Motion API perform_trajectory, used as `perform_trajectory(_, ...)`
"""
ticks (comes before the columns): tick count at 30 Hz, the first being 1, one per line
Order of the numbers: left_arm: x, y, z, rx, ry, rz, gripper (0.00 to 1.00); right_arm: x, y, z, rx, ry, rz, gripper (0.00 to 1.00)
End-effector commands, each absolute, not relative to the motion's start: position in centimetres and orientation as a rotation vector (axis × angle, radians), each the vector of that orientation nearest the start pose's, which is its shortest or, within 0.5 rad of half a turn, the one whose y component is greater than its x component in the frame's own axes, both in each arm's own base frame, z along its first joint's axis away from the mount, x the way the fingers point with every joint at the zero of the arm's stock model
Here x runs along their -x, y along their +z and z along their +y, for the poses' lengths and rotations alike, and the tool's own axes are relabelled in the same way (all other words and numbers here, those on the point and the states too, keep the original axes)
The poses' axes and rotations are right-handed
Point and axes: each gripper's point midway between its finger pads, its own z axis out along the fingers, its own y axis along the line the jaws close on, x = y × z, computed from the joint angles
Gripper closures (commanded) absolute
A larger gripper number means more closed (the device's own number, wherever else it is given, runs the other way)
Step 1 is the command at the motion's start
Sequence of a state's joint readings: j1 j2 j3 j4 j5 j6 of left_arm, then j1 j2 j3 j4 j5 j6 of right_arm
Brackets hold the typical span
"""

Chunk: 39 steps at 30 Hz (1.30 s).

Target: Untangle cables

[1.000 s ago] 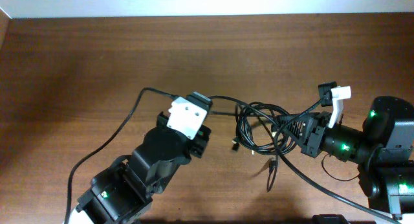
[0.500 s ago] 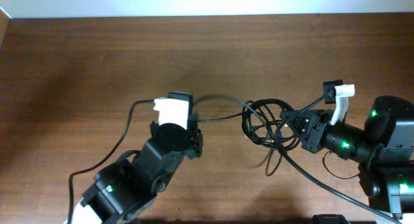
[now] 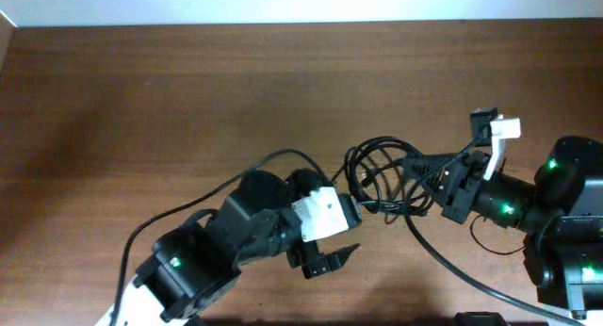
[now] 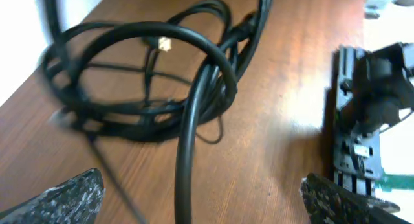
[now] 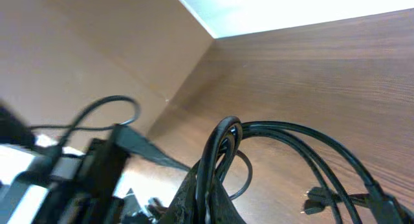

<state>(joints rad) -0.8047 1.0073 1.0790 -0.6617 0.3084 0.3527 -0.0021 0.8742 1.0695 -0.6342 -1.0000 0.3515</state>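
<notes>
Your left gripper (image 3: 347, 234) stands spread wide just left of the cables (image 3: 382, 175) (a loose black tangle), right of centre above the table (image 3: 141, 100); your right gripper (image 3: 413, 164) seems clamped on their loops.

The left arm (image 3: 198, 260) rises from the lower left of the overhead frame and reaches toward the centre, wrist rolled so the left claw (image 3: 354, 232) points right. Its two fingers (image 4: 68, 197) are spread wide with nothing between them. The right arm (image 3: 556, 213) enters from the lower right edge and stretches left. The right claw (image 3: 413, 163) is pinched tight on the cables (image 5: 215, 146) and sits just right of centre.
</notes>
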Motion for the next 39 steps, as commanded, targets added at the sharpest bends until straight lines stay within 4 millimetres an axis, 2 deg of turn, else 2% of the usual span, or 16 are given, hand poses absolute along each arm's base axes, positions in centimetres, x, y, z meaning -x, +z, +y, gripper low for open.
perform_trajectory(1,-17.8,28.0,-27.7,-1.448,-0.616,1.632,0.01,-21.1,37.0,15.5,0.43,1.337,1.894,0.96)
perform_trajectory(3,-18.2,27.9,-28.1,-1.447,-0.616,1.629,0.01,-20.8,37.1,15.6,0.447,1.358,1.888,0.96)
perform_trajectory(5,-18.5,29.0,-28.4,-1.424,-0.613,1.583,0.01,-20.8,37.1,15.7,0.449,1.36,1.887,0.96)
perform_trajectory(8,-17.9,30.7,-27.8,-1.449,-0.564,1.469,0.02,-20.8,37.2,15.7,0.451,1.359,1.884,0.96)
perform_trajectory(12,-16.0,31.5,-28.3,-1.56,-0.597,1.298,0.27,-20.9,37.4,15.7,0.462,1.35,1.87,0.96)
perform_trajectory(13,-15.7,31.6,-28.4,-1.576,-0.608,1.271,0.3,-20.9,37.4,15.7,0.462,1.35,1.869,0.96)
perform_trajectory(17,-15.5,31.7,-28.6,-1.594,-0.598,1.243,0.32,-21.4,37.0,15.9,0.419,1.43,1.911,0.96)
perform_trajectory(20,-14.9,31.6,-28.9,-1.63,-0.589,1.197,0.33,-21.1,37.5,16.4,0.46,1.539,1.895,0.96)
perform_trajectory(21,-14.9,31.2,-29.1,-1.638,-0.593,1.206,0.27,-20.9,37.9,16.6,0.51,1.569,1.865,0.96)
perform_trajectory(22,-15.0,31.0,-29.2,-1.643,-0.595,1.213,0.25,-20.8,38.0,16.6,0.519,1.576,1.861,0.96)
perform_trajectory(25,-15.2,30.6,-29.4,-1.651,-0.597,1.226,0.3,-20.7,38.0,16.6,0.527,1.582,1.857,0.96)
perform_trajectory(29,-15.6,30.5,-29.3,-1.641,-0.573,1.236,0.3,-20.0,38.4,16.8,0.575,1.623,1.833,0.96)
perform_trajectory(32,-15.7,30.6,-29.3,-1.638,-0.569,1.234,0.6,-19.8,38.5,16.8,0.588,1.631,1.826,0.96)
perform_trajectory(34,-15.7,30.6,-29.3,-1.639,-0.57,1.235,0.66,-19.8,38.6,16.9,0.591,1.634,1.824,0.96)
perform_trajectory(37,-15.7,30.6,-29.3,-1.639,-0.57,1.235,0.65,-19.6,38.6,16.9,0.597,1.641,1.822,0.96)
perform_trajectory(39,-15.7,30.4,-29.4,-1.641,-0.57,1.239,0.76,-19.6,38.6,16.9,0.597,1.642,1.822,0.96)
